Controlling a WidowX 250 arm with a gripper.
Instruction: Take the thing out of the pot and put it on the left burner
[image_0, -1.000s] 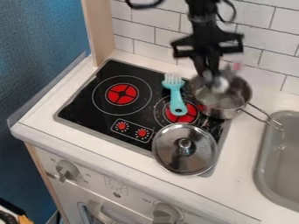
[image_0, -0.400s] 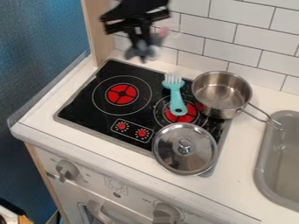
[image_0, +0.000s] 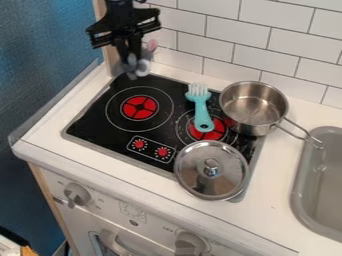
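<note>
Grey toy (image_0: 137, 67) with a pink part, pinched in the hand (image_0: 131, 56), at the far end of the stovetop (image_0: 93, 132), outside the pot (image_0: 251, 107). Step assessed: carrying to the left burner (image_0: 139, 107). Next move requires centring over the burner, lowering, then release. Toy's outline is blurred; fingers partly cover it; clearance cannot be determined.

the black stovetop (image_0: 93, 120) carries brush (image_0: 202, 111), pot (image_0: 252, 107) and lid (image_0: 200, 179).
</note>
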